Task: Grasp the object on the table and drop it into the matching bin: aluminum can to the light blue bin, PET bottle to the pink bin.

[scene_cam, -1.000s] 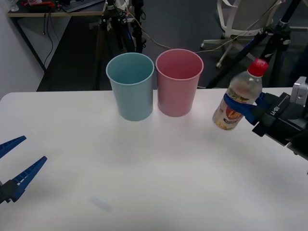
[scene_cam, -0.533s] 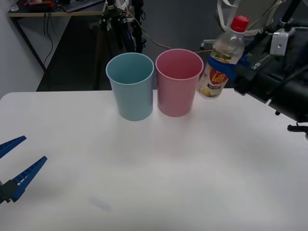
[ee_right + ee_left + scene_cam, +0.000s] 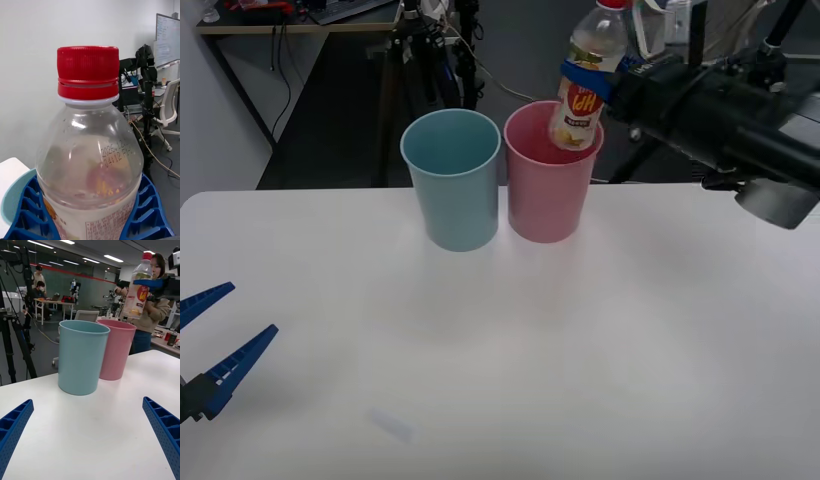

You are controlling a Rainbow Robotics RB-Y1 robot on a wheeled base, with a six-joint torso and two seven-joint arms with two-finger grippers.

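While the right gripper (image 3: 608, 82) clamped the bottle (image 3: 585, 82) at its upper body, it hung upright above the pink bin (image 3: 551, 184): clear plastic, red cap, white-and-red label. The blue bin (image 3: 452, 190) stood touching at nine o'clock. The left gripper (image 3: 218, 338) sat spread wide over the table (image 3: 580, 340).

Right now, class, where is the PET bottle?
In the front view, the PET bottle hangs upright in the right tool, above the pink bin rim.

white table (image 3: 580, 350) with light blue bin (image 3: 452, 180) beside, perhaps touching, pink bin (image 3: 542, 190)
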